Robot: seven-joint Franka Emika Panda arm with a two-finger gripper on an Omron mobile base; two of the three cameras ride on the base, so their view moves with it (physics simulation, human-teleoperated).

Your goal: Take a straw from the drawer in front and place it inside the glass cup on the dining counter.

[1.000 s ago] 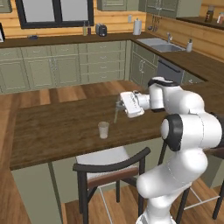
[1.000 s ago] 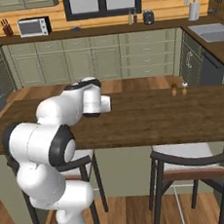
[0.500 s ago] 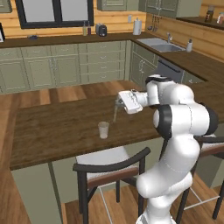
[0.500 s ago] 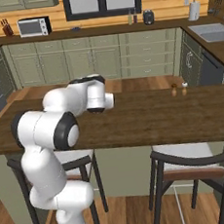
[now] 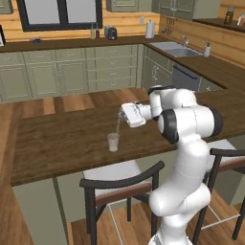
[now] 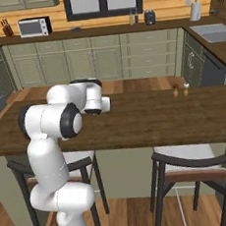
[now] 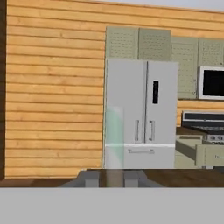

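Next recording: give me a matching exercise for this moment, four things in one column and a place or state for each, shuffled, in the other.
Things:
1. thin pale greenish-white straw
2. small clear glass cup
3. two-finger gripper
4. dark metal chair with a white seat

Places or states:
A. pushed in below the edge of the dark-brown wood dining counter
B. hanging from the shut fingers, right above the cup
C. standing upright on the counter
D. shut, turned sideways over the counter

Pairs: 1-B, 2-C, 3-D, 4-A

Glass cup (image 5: pixel 113 142) on dark dining counter (image 5: pixel 62 143)
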